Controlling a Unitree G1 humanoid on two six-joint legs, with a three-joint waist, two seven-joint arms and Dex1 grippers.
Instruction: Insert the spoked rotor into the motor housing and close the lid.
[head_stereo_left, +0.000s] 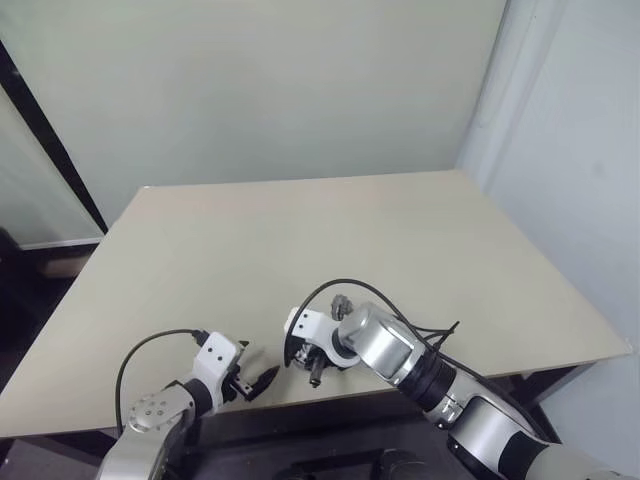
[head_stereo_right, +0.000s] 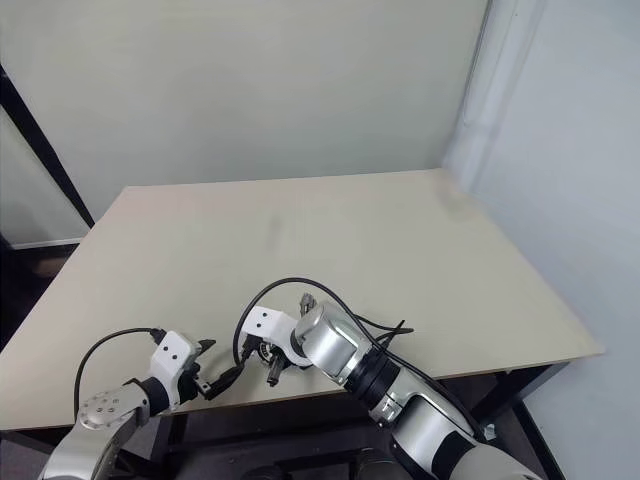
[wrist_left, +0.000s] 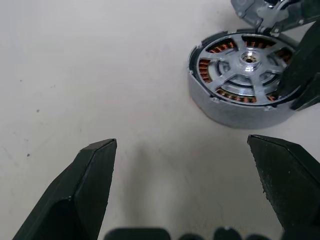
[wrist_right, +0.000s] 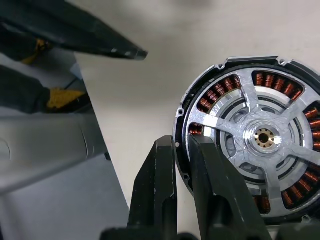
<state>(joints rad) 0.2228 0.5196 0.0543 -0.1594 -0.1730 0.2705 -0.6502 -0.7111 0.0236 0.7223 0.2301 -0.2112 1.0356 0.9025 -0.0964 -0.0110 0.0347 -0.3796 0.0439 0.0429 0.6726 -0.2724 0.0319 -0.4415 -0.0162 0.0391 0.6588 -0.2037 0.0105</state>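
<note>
Right wrist view: right end effector (wrist_right: 182, 150) pinches motor housing (wrist_right: 250, 140) rim, spoked rotor (wrist_right: 262, 137) seated inside. Left end effector (wrist_left: 182, 150) open above worktop (head_stereo_left: 330, 240).

A pale beige table (head_stereo_left: 330, 240) stands against a light wall (head_stereo_left: 260, 90), beside a dark floor (head_stereo_left: 30, 290).

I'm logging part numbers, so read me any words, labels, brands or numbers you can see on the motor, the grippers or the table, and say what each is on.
None: no readable text stands anywhere in these views.
The motor housing, with the spoked rotor seated in it, shows bare metal and copper windings, no marking.
The right gripper, pinching the housing's rim, is plain black.
The left gripper, open, is plain black.
The table is plain, with nothing written on it.
</note>
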